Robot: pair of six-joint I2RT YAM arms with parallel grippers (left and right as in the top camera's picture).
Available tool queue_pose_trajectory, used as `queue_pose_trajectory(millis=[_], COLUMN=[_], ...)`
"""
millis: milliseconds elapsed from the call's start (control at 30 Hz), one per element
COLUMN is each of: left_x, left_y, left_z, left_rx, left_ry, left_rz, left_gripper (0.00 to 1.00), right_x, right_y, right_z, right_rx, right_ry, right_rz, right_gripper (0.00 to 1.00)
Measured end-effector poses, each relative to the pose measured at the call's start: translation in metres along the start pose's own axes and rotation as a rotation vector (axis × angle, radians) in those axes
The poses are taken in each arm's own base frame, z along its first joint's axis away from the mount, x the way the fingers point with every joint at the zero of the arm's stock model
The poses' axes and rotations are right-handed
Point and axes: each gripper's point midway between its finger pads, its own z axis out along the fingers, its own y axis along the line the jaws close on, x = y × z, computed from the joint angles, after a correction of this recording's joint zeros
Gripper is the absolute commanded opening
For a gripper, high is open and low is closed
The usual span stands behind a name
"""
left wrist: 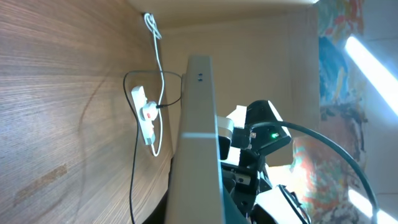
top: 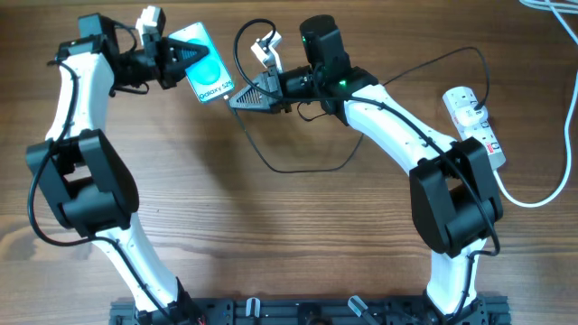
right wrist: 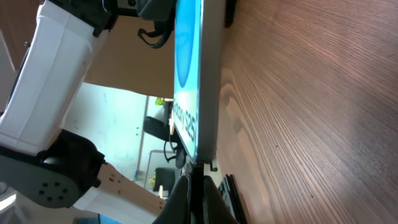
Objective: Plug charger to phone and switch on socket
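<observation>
The phone point(top: 206, 68), light blue screen with a teal oval and "Galaxy S25" text, is held tilted off the table by my left gripper point(top: 176, 58), which is shut on its far end. My right gripper point(top: 242, 96) is shut on the charger's connector tip point(right wrist: 198, 167), which touches the phone's bottom edge point(right wrist: 208, 124). The thin black cable point(top: 298, 167) loops across the table to a white plug point(top: 471, 113) seated in the socket point(top: 474, 126), a white power strip at the right. In the left wrist view I see the phone edge-on point(left wrist: 198, 143) and the socket point(left wrist: 144, 115) beyond.
The socket's thick white cord point(top: 551, 194) curves off the right edge. The same white cord's coil lies at the top right corner. The arms' base rail point(top: 298, 311) runs along the front edge. Wooden tabletop point(top: 271, 235) lies between the arms.
</observation>
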Motion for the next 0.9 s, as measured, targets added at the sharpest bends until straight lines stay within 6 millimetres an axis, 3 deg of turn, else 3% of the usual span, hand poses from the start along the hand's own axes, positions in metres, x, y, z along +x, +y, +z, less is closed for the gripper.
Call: queue_pose_trajectory(millis=[700,900], left_x=[0.001,0.001], left_y=[0.000,0.000], left_z=[0.004,0.004], left_rx=[0.001,0.001], left_ry=[0.008,0.008], left_rz=[0.004,0.004], left_gripper=[0.04,0.04], right_x=[0.001,0.007], right_y=[0.003,0.006], right_z=[0.003,0.012], right_rx=[-0.008,-0.013], right_ry=[0.005,0.026], right_rz=[-0.017,-0.013], right_gripper=[0.04,0.04])
